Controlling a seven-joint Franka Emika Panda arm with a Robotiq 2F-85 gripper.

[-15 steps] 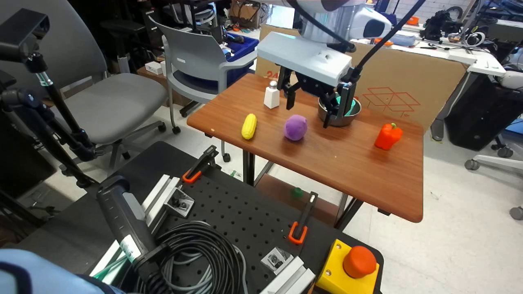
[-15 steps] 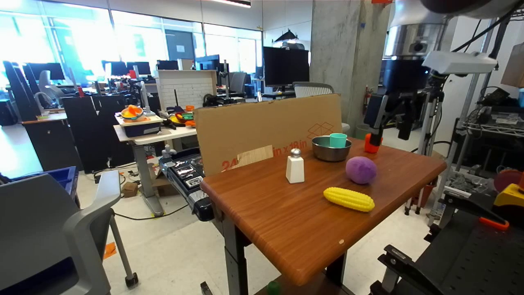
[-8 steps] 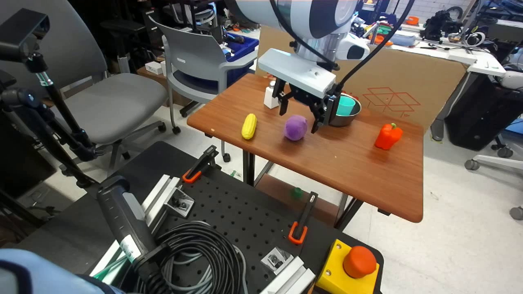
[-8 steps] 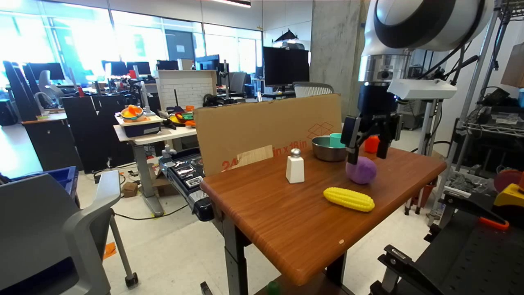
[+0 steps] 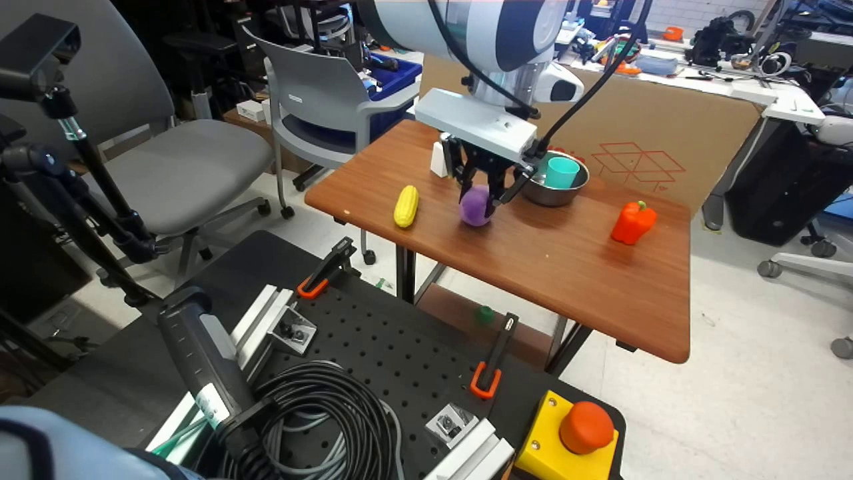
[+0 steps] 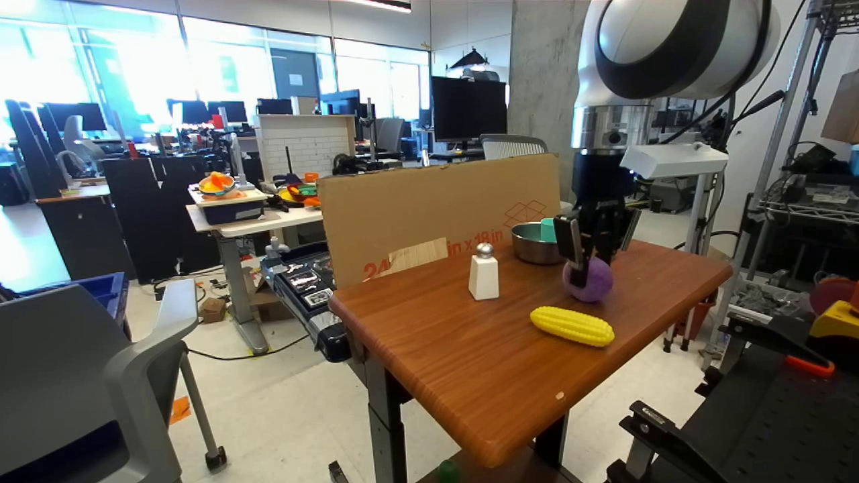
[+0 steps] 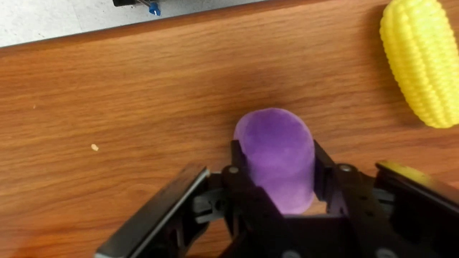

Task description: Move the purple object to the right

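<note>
Pinching one purple ball (image 7: 279, 150) between two fingers (image 7: 321, 177) | tabletop (image 5: 586, 280): one corncob (image 5: 406, 207), one pepper (image 5: 633, 225)

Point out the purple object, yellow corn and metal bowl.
Purple object (image 7: 278, 157), in the wrist view, visible middle.
Yellow corn (image 5: 406, 207), in an exterior view, mid-length.
Metal bowl (image 6: 536, 252), in an exterior view, outer wall.

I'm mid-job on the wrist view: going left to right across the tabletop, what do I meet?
Pale speck → purple object → yellow corn cob at the right edge. The gripper overlaps the purple object, so it's left out of the order.
</note>
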